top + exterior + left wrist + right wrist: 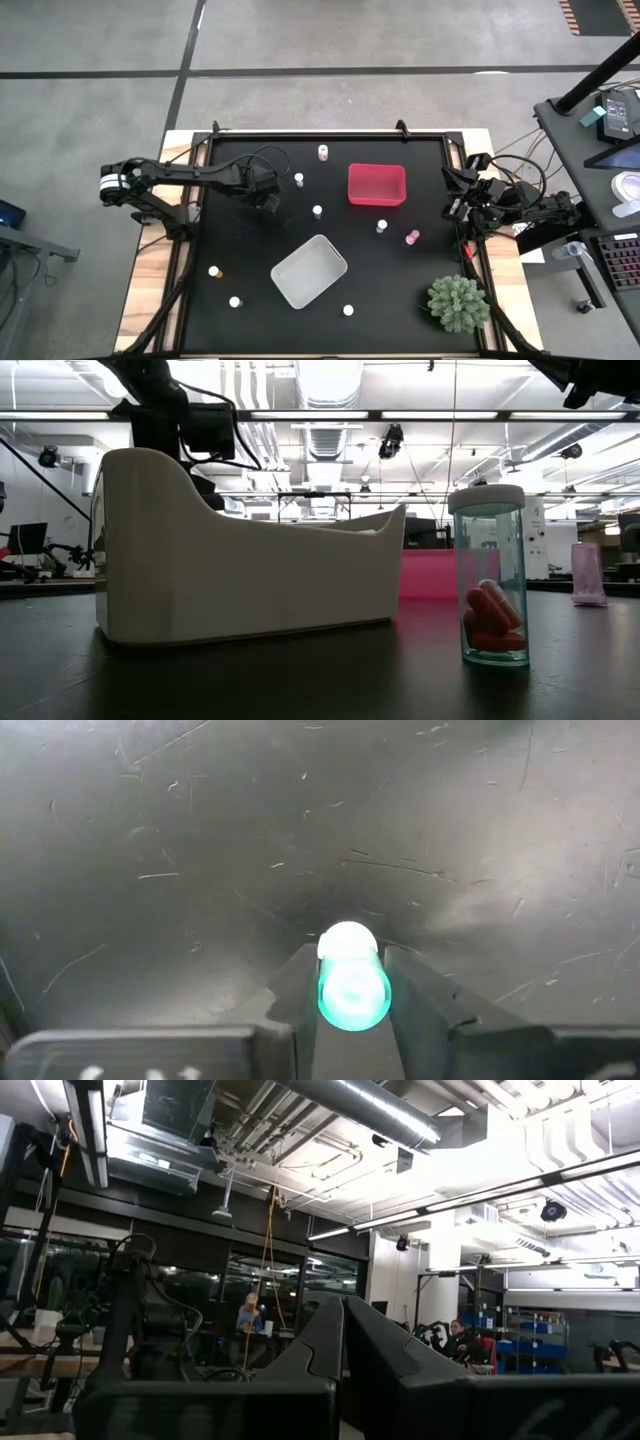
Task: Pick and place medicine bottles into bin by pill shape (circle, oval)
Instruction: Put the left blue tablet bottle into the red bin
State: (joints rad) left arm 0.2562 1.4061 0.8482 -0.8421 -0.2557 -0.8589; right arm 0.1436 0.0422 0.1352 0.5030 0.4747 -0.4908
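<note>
1. We see the left gripper (pixel 352 1005) clamped on a small teal-bodied medicine bottle with a white cap (pixel 351 982), one dark finger (pixel 292 990) pressed on each side of it, above the scratched black table top (pixel 200 840).
2. In the overhead view we find this left gripper (pixel 268 200) over the table's left half, at about 10 o'clock from the white rectangular plastic bin (pixel 309 270).
3. We see the pink rectangular plastic bin (pixel 376 184) at about 1 o'clock from the white bin, well apart from it.
4. We count other small white-capped bottles standing loose on the table: one at the far edge (pixel 323 152), one just right of the left gripper (pixel 299 179), one between the two bins (pixel 317 211), and a pink-bodied one (pixel 411 237) at 5 o'clock from the pink bin.
5. We see the right gripper (pixel 458 195) at the table's right edge, its two dark fingers (pixel 330 1345) pressed together with nothing held.
6. We see a spiky green plant (pixel 458 302) at the near right corner.
</note>
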